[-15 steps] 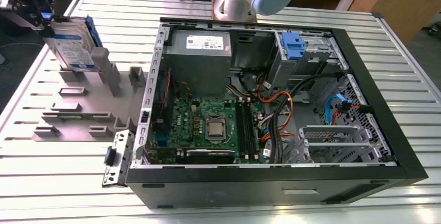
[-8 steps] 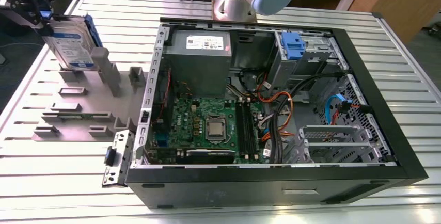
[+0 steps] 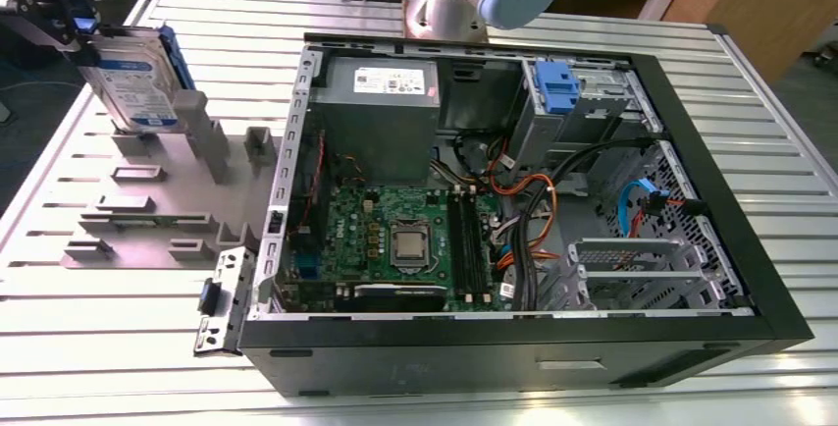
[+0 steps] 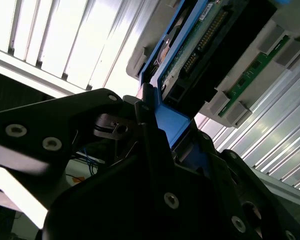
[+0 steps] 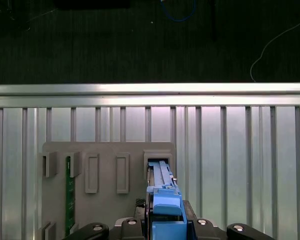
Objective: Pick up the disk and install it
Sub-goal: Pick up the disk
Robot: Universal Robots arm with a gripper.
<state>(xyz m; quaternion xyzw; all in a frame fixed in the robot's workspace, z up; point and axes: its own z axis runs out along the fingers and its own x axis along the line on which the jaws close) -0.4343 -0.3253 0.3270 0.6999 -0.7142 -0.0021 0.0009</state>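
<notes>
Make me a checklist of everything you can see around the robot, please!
Surface: ribbed metal table with a grey holder plate on it.
Job's things: disk upright, its lower end at a slot in the holder plate; open computer case beside the plate.
Clutter: green board standing in the holder plate.
Hand: hand closed on the disk's blue bracket.
Cables: orange, blue and black cables inside the case.
Surroundings: robot base behind the case; dark floor past the table edge.
</notes>
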